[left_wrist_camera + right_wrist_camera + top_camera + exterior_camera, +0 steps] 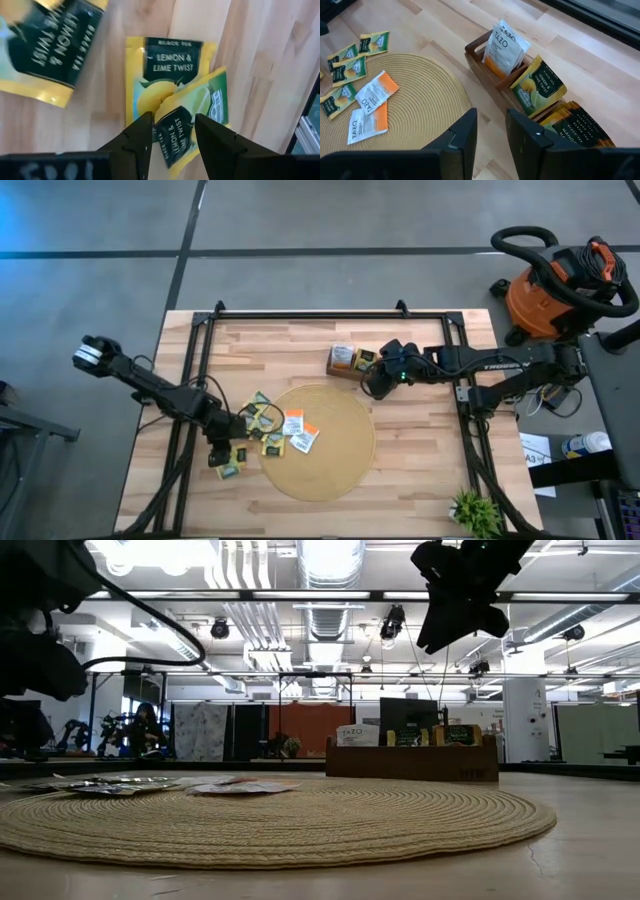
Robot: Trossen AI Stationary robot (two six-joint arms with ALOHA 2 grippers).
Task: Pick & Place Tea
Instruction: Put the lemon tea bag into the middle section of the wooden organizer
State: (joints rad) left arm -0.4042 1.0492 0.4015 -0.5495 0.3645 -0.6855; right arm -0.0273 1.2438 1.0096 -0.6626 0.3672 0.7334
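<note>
Yellow-and-green tea sachets lie on the wood table by the round mat's point(330, 450) left rim. In the left wrist view one tilted sachet point(177, 145) lies across another point(165, 70), with a third point(50, 50) beside them. My left gripper point(173, 120) point(222, 457) hangs open just above the tilted sachet, a finger on either side. Two orange-and-white sachets point(377, 90) point(367, 122) lie on the mat. My right gripper point(491, 117) point(378, 387) hangs open and empty in the air beside the wooden box point(485, 60), which has sachets standing in it point(505, 47) point(537, 87).
More yellow-green sachets point(262, 417) overlap the mat's left rim. The box point(345, 360) stands at the mat's far edge. Black frame rails point(200, 360) run along the table's sides, and a small plant point(475, 510) stands at the near right corner. An orange vacuum point(555, 285) stands off the table.
</note>
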